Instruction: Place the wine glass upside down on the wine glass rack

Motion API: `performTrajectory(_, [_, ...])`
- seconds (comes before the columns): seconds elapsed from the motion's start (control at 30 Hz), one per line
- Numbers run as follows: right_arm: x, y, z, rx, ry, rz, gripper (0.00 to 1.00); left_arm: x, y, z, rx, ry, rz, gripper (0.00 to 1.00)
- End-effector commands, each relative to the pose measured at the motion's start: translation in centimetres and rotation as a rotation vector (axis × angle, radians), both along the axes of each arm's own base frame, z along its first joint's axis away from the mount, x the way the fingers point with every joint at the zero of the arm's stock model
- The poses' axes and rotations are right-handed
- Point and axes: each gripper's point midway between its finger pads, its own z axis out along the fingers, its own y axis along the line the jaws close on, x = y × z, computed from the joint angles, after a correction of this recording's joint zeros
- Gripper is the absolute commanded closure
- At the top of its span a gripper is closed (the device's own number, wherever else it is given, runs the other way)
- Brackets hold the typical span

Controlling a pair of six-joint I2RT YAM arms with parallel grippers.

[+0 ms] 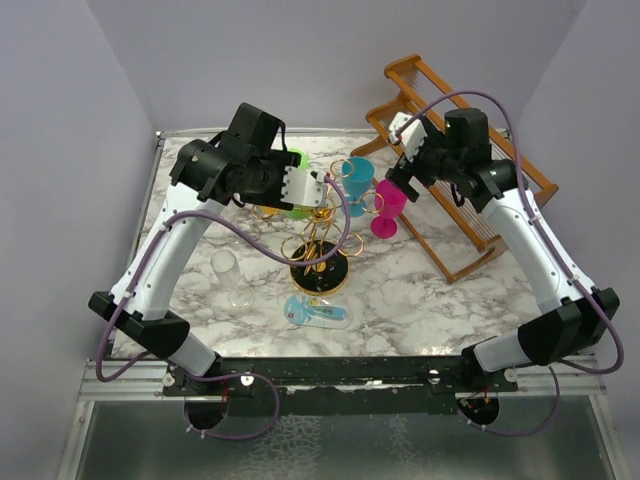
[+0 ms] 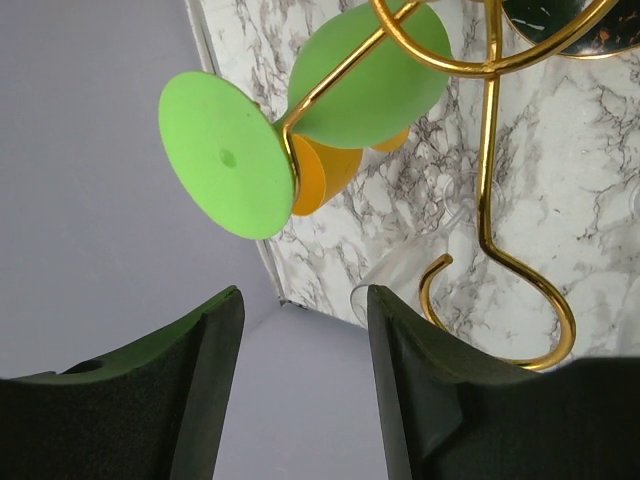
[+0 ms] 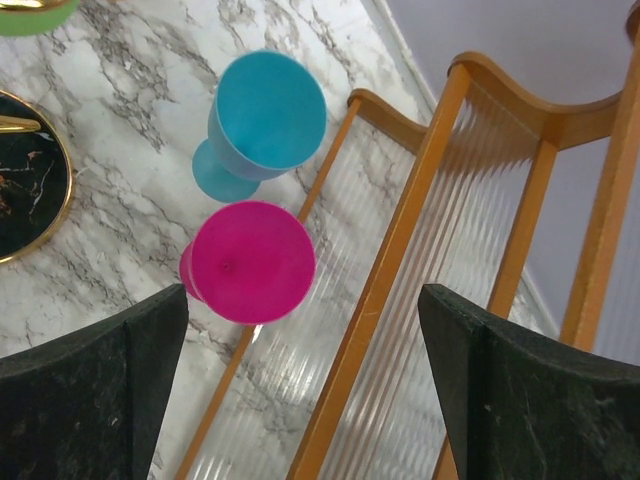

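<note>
Top view: the gold wine glass rack (image 1: 318, 240) stands on its round black base near the middle of the marble tabletop (image 1: 420, 290). The left gripper (image 1: 320, 185) is at the rack's far-left arm, where the green wine glass (image 1: 296, 160) sits. A blue glass (image 1: 357, 175) and a pink glass (image 1: 388, 208) are on the rack's far-right side, under the right gripper (image 1: 402, 172); whether they hang or stand cannot be told. A clear glass (image 1: 232, 280) stands upright toward the left edge. A pale blue glass (image 1: 318, 312) lies on its side toward the near edge. A wooden rack (image 1: 470, 215) fills the far-right corner.

Left wrist view: the green wine glass's stem rests in a gold wire arm, between foot and bowl, with an orange glass (image 2: 325, 175) behind. The left gripper's jaws stand apart with nothing between them, clear of the glass.

Right wrist view: the right gripper's jaws are spread wide and empty above the pink and blue glasses, with the wooden rack alongside.

Status, as a judgement: the green wine glass looks hung and let go. What is left is drawing the left arm clear without knocking the foot. The clear and pale blue glasses are off the rack.
</note>
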Motion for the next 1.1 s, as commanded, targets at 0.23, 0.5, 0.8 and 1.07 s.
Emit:
performTrajectory(0.23, [3.1,-1.2,-5.8,-0.033,0.191,-0.197,0.19,-1.6,0.1,5.8,-0.257,-0.079,0.161,0.34])
performTrajectory(0.5, [5.0,-1.1,-8.9,-0.039,0.280,-0.274,0.41,-0.6,-0.3,7.8,-0.394,-0.128,0.263,0.24])
performTrajectory(0.8, [5.8,-1.4,-11.4,-0.077,0.323,-0.312,0.56,0.0,-0.9,9.0,-0.442,-0.149,0.263,0.17])
performTrajectory(1.07, [5.7,-1.4,-13.5,-0.096,0.362,-0.310,0.64,1.0,-1.0,8.6,-0.419,-0.165,0.272,0.13])
